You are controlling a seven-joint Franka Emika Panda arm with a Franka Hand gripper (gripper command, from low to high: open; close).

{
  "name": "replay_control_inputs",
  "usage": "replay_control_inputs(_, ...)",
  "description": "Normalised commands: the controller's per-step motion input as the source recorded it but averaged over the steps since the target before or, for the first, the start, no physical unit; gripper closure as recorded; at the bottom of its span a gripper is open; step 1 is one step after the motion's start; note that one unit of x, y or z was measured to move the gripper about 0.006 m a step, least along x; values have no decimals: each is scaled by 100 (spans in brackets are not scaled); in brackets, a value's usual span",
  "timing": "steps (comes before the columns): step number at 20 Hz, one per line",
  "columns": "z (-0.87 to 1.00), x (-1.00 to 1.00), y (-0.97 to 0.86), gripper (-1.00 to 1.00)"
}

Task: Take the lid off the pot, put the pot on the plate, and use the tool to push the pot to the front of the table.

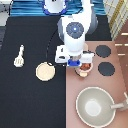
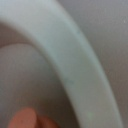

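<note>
**Gripper over the pot at the stove board's edge**

Exterior view: the gripper (image 1: 75, 62) hangs low, right above the pot (image 1: 84, 68), at the seam where the black table (image 1: 30, 100) meets the pinkish-brown stove board (image 1: 117, 85). The arm's white body and the blue block on the hand cover the near part of the pot, so only its side toward the view's right and bottom shows, with a glimpse of reddish contents. Whether the hand is clamped or released cannot be told from here. The pot sits on the stove board, just inside its left edge. To its right lie two black burners (image 1: 103, 50), near but apart from it. Below it, toward the view's bottom, stands the large grey sink basin, its tap reaching in from the right edge (its rim comes close to the pot but does not touch it). The plate (image 1: 44, 71) lies flat on the table, to the left of the gripper, with a strip of bare table between them. Farther left lies the tool (image 1: 19, 56), head toward the view's bottom, well apart from the plate. Below the plate and tool the black surface runs open down to the bottom edge. The lid cannot be made out.

Wrist view: a broad pale curved band (image 2: 65, 65) sweeps across, very close and blurred; a pinkish patch (image 2: 25, 119) shows beside it.
</note>
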Motion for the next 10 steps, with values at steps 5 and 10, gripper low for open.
replay_control_inputs(5,-13,32,4,100)
replay_control_inputs(10,-24,30,0,100)
